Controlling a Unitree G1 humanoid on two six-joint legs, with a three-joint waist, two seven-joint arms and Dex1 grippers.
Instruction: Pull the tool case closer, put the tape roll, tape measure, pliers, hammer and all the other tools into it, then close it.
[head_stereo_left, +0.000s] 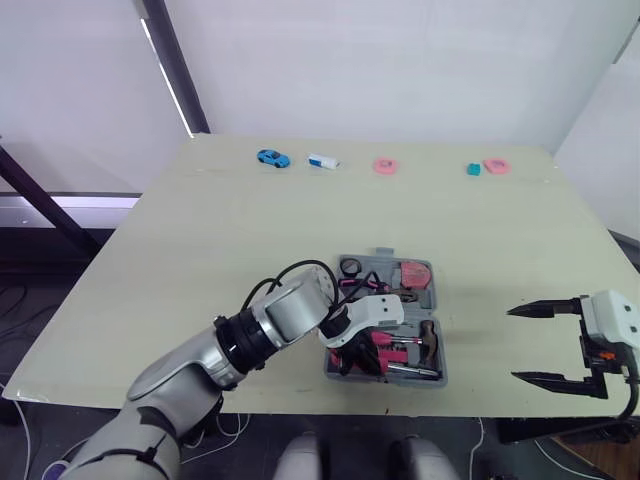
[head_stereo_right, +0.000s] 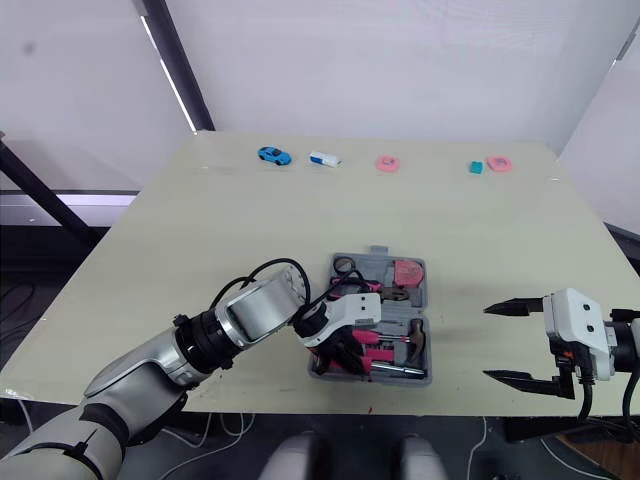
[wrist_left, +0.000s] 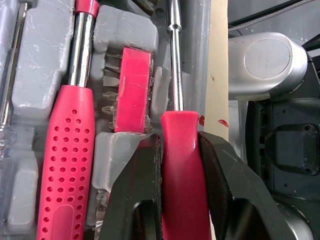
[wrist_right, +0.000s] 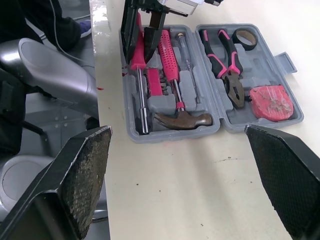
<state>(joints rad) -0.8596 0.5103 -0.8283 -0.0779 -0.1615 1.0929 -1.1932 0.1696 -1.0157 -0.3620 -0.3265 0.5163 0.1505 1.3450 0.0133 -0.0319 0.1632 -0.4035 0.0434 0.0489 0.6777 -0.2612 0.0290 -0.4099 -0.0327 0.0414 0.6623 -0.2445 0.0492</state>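
Observation:
The grey tool case (head_stereo_left: 441, 352) lies open close to the table's front edge. In it I see the black tape roll (wrist_right: 245, 37), the red tape measure (wrist_right: 272, 102), the pliers (wrist_right: 225, 60), the hammer (wrist_right: 182, 120) with its pink handle (wrist_left: 62, 165), and a pink bit holder (wrist_left: 132, 85). My left gripper (wrist_left: 179, 145) is shut on the pink handle of a screwdriver (wrist_left: 175, 75) that lies along the case's front slot. Off to the right of the case, over the table edge, my right gripper (head_stereo_left: 530, 343) hangs open and holds nothing.
Along the table's far edge sit a blue toy car (head_stereo_left: 272, 158), a small white block (head_stereo_left: 323, 161), two pink rings (head_stereo_left: 386, 166) (head_stereo_left: 497, 165) and a teal block (head_stereo_left: 473, 170). The case lies a few centimetres from the front edge.

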